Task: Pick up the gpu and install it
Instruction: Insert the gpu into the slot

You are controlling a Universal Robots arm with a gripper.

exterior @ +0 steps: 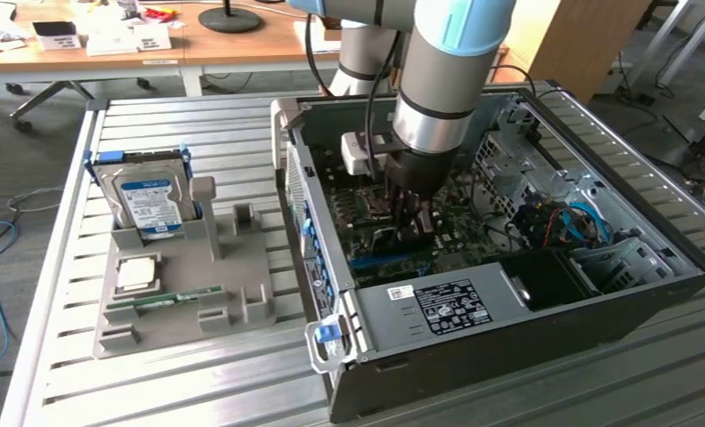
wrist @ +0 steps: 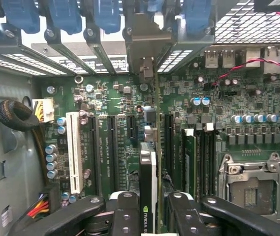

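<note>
The arm reaches down into the open case point(exterior: 637, 267), which lies on its side on the slatted table point(exterior: 210, 391). The gripper point(exterior: 409, 233) is low over the motherboard point(exterior: 472, 245), near the case's wall on the exterior view's left. In the wrist view its two black fingers point(wrist: 125, 216) are partly closed on the gpu point(wrist: 148, 196), which stands on edge between them, its thin side toward the camera. The card runs away from the gripper point(wrist: 148, 219) toward the rear slot openings, where its grey metal bracket point(wrist: 147, 42) stands upright among the blue clips point(wrist: 105, 14). The card lines up along the board between the black slots point(wrist: 111, 147) and the memory slots point(wrist: 189, 162); whether it is seated in a slot cannot be told.

On the table at the exterior view's left, well apart from the case, a grey holder point(exterior: 181, 294) carries a hard drive point(exterior: 150, 200) standing upright at its far end, a square chip point(exterior: 136, 274) lying flat, and a green memory stick point(exterior: 163, 302) nearer.
</note>
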